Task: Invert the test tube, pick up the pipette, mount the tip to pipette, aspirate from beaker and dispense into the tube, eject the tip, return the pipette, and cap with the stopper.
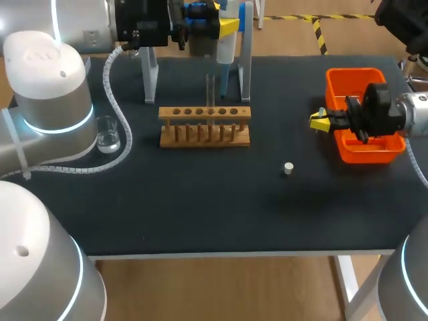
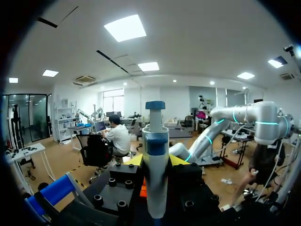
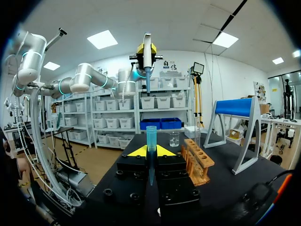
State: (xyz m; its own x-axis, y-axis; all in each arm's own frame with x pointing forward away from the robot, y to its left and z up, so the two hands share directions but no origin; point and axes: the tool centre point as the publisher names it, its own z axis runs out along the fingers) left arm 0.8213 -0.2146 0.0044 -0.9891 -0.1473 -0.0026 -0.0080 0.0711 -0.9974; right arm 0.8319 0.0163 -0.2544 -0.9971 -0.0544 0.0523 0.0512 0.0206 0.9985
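Right gripper [image 3: 150,151] is pinching a blue pipette tip [image 3: 151,137] between its two yellow fingers, with the wide end sticking up above them and the pointy end facing down below. In the head view the gripper's body is hanging over the orange bin [image 1: 334,83], and its fingertips are poking out past the bin's wall toward the middle of the table [image 1: 200,207].

Left gripper [image 2: 155,161] is clamping the pipette [image 2: 155,141] from both sides, holding it upright. It's sitting up at the far edge of the table, right by the white stand with the blue top [image 3: 234,107].

Further out, the wooden rack [image 1: 204,126] is sitting mid-table with the test tube [image 1: 210,91] standing upright in one of its holes; can't tell which end is up. The beaker [image 1: 107,132] is parked off to the rack's left, close to the left arm. The little white stopper [image 1: 288,168] is lying alone on the mat, between the rack and the bin, nearer the front edge.
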